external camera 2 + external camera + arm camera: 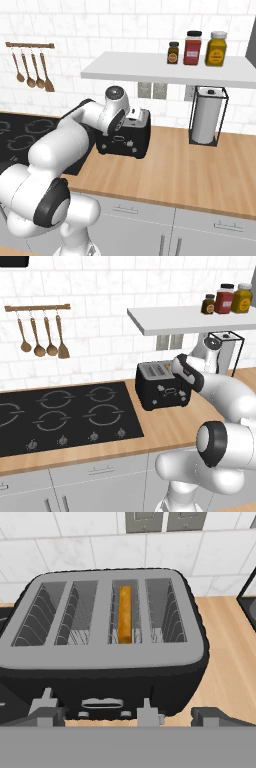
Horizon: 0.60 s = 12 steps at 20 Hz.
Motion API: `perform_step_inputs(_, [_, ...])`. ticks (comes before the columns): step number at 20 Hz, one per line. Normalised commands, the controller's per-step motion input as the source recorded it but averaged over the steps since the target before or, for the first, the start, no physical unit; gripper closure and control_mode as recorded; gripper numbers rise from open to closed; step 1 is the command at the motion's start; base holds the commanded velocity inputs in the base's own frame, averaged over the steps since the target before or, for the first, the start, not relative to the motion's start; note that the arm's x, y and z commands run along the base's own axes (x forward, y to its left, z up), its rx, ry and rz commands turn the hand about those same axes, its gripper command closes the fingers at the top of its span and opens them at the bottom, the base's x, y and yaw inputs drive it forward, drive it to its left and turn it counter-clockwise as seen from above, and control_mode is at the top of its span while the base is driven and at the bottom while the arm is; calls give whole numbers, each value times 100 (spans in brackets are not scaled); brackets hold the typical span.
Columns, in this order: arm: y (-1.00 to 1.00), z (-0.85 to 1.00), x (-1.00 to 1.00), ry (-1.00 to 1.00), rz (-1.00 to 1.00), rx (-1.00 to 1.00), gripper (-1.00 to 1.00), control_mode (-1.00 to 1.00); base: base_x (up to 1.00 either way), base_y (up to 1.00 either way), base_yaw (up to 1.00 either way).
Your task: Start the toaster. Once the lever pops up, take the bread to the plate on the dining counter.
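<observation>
The gripper (125, 714) sits right at the front face of the toaster (107, 632), up level with its top, with its jaws spread wide and nothing between them. In the hand view its light grey fingertips (47, 714) poke up on either side of the toaster's lower front. Honestly can't tell whether a tip is actually touching a lever or just hovering clear of it, the angle is too tight.

The toaster is a black box with a silver top and it shows four slots from above. The bread (125, 614) is standing on edge in the third slot from the left, sunk down inside, golden-brown along its top edge. The other slots just show their wire guides.

From the left base view the toaster (162, 387) stands on the wood worktop (175, 428) just to the right of the black cooktop (65, 416), nearer the back wall than the front edge.

Further back on the worktop, off to the right, there's a paper towel roll (206, 120) in a black wire holder. Above that a white shelf (165, 70) carries three spice jars (194, 47). On the tiled wall to the far left, wooden utensils (42, 336) hang from a rail.
</observation>
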Motion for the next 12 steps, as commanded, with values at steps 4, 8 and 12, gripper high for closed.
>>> perform_step_inputs(4, [0, 0, 0, 0, 0, 0, -100, -100, 0, 0, 0])
perform_step_inputs(8, [0, 0, 0, 0, 0, 0, -100, -100, 0, 0, 0])
perform_step_inputs(12, [0, 0, 0, 0, 0, 0, -100, -100, 0, 0, 0])
